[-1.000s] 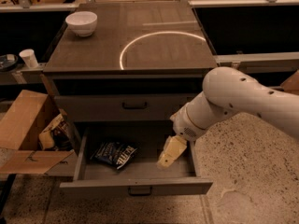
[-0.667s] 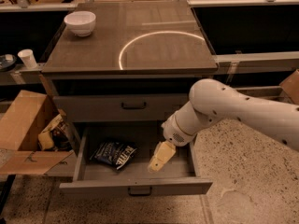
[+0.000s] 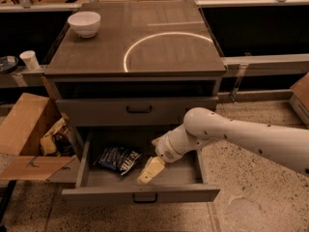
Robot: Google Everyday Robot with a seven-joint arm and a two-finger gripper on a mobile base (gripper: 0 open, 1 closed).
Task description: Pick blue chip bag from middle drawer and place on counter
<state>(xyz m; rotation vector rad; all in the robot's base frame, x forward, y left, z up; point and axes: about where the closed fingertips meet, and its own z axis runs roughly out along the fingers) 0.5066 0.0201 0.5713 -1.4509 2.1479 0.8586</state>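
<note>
The blue chip bag (image 3: 119, 159) lies flat on the floor of the open middle drawer (image 3: 141, 194), toward its left side. My gripper (image 3: 147, 174) reaches down into the drawer from the right on the white arm and sits just right of the bag, near its lower right corner, apart from it. The counter (image 3: 154, 42) is the grey-brown cabinet top above, marked with a pale circular arc.
A white bowl (image 3: 84, 23) stands on the counter's back left corner. A shut drawer (image 3: 139, 109) sits above the open one. An open cardboard box (image 3: 30, 134) with clutter stands left of the cabinet. A white cup (image 3: 30, 60) sits on a shelf at the left.
My arm has swung left and down, carrying the gripper from the drawer's right side toward the chip bag. The bag has not moved.
</note>
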